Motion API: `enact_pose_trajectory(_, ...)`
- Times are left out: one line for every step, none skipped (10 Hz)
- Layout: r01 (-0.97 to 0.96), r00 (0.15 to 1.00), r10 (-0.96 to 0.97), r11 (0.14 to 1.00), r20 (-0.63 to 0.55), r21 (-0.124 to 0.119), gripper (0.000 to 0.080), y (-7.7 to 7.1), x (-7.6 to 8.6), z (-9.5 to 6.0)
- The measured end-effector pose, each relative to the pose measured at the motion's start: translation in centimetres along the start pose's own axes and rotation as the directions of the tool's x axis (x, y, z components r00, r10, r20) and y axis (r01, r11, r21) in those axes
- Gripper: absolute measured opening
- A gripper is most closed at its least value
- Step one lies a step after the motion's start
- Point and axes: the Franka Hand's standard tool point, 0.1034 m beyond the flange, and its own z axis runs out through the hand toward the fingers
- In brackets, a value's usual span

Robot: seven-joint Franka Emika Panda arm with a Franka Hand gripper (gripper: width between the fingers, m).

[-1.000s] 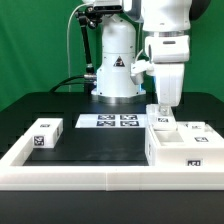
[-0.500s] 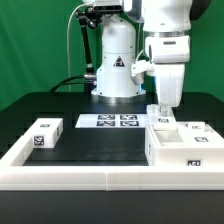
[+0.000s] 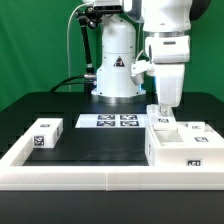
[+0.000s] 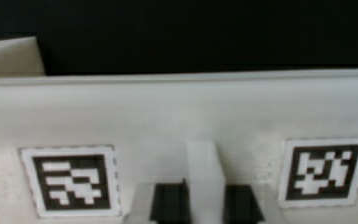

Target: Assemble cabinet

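Observation:
The white cabinet body (image 3: 185, 150) stands at the exterior view's right, with smaller white tagged pieces (image 3: 198, 128) behind it. My gripper (image 3: 160, 111) points straight down onto a small white upright piece (image 3: 162, 121) at the body's back left. In the wrist view my gripper (image 4: 206, 204) has its two dark fingertips (image 4: 167, 203) on either side of a narrow white ridge (image 4: 204, 165). The ridge fills the gap between them. Two tags (image 4: 67, 181) lie on the white face on either side. A separate white tagged block (image 3: 45, 133) sits at the exterior view's left.
The marker board (image 3: 108, 121) lies flat in the middle of the black table. A low white border frame (image 3: 100, 178) runs along the front and up the left side. The arm's base (image 3: 115, 65) stands behind the board.

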Motion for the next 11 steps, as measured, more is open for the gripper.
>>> enact_pose_trajectory(-0.002, 1.000, 0.002, 1.000, -0.003, -0.004, 0.0070, 0.5, 0.0, -0.1)
enact_pose_trajectory(-0.004, 1.000, 0.004, 1.000, -0.008, -0.007, 0.0070, 1.1, 0.2, -0.1)
enact_pose_trajectory(-0.005, 1.000, 0.005, 1.000, -0.012, -0.010, 0.0070, 1.6, 0.3, 0.0)
enact_pose_trajectory(-0.006, 1.000, 0.006, 1.000, -0.015, -0.012, 0.0070, 1.9, 0.3, 0.0)
enact_pose_trajectory(-0.008, 1.000, 0.007, 1.000, -0.018, -0.015, 0.0070, 2.3, 0.4, 0.0)
enact_pose_trajectory(0.002, 1.000, -0.002, 1.000, -0.022, -0.020, 0.0070, 2.7, 0.4, 0.0)
enact_pose_trajectory(0.046, 0.999, -0.046, 0.999, -0.025, -0.027, 0.0070, 3.4, 0.3, 0.0)
enact_pose_trajectory(0.072, 0.997, -0.073, 0.997, -0.030, -0.038, 0.0070, 4.4, 0.3, -0.1)
enact_pose_trajectory(0.072, 0.997, -0.074, 0.996, -0.032, -0.049, 0.0070, 4.7, 0.3, -0.1)
enact_pose_trajectory(0.062, 0.997, -0.064, 0.997, -0.034, -0.054, 0.0070, 4.6, 0.3, -0.1)
enact_pose_trajectory(0.062, 0.997, -0.064, 0.997, -0.035, -0.055, 0.0070, 4.7, 0.3, -0.1)
